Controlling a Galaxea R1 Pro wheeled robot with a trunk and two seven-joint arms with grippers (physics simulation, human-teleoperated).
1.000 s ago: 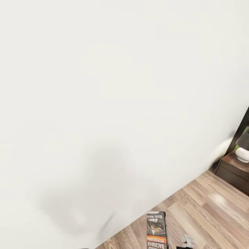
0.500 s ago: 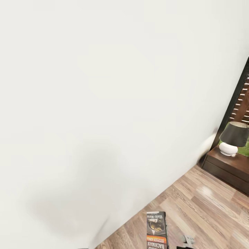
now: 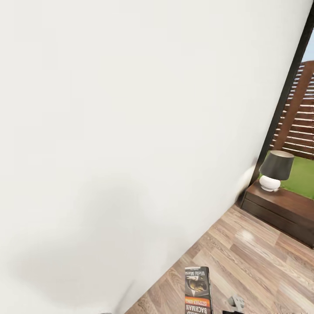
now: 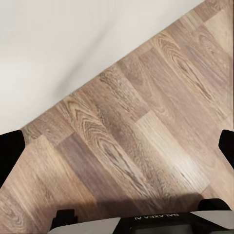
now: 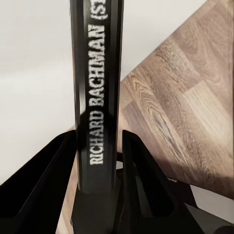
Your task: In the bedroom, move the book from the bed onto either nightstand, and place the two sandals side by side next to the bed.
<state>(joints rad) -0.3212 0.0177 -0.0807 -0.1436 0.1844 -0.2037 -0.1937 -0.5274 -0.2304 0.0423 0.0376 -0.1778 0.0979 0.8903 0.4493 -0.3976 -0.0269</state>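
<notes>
The book (image 3: 198, 290) stands upright at the bottom of the head view, with its dark cover, orange band and white lettering. My right gripper (image 5: 97, 141) is shut on the book (image 5: 97, 97), one black finger on each side of the spine reading "RICHARD BACHMAN". My left gripper (image 4: 117, 146) is open over bare wood floor, with nothing between its fingers. A dark brown nightstand (image 3: 283, 209) stands at the right, against the white wall. The bed and the sandals are out of view.
A large white wall (image 3: 131, 131) is close in front. A lamp (image 3: 275, 170) with a dark shade and white base sits on the nightstand. Behind it is a tall window with a dark frame (image 3: 285, 96). Wood-plank floor (image 3: 261, 266) runs from me to the nightstand.
The head camera has turned, so the nightstand and lamp slid left into fuller view and the window came into sight. The book stays in my right gripper at the same spot.
</notes>
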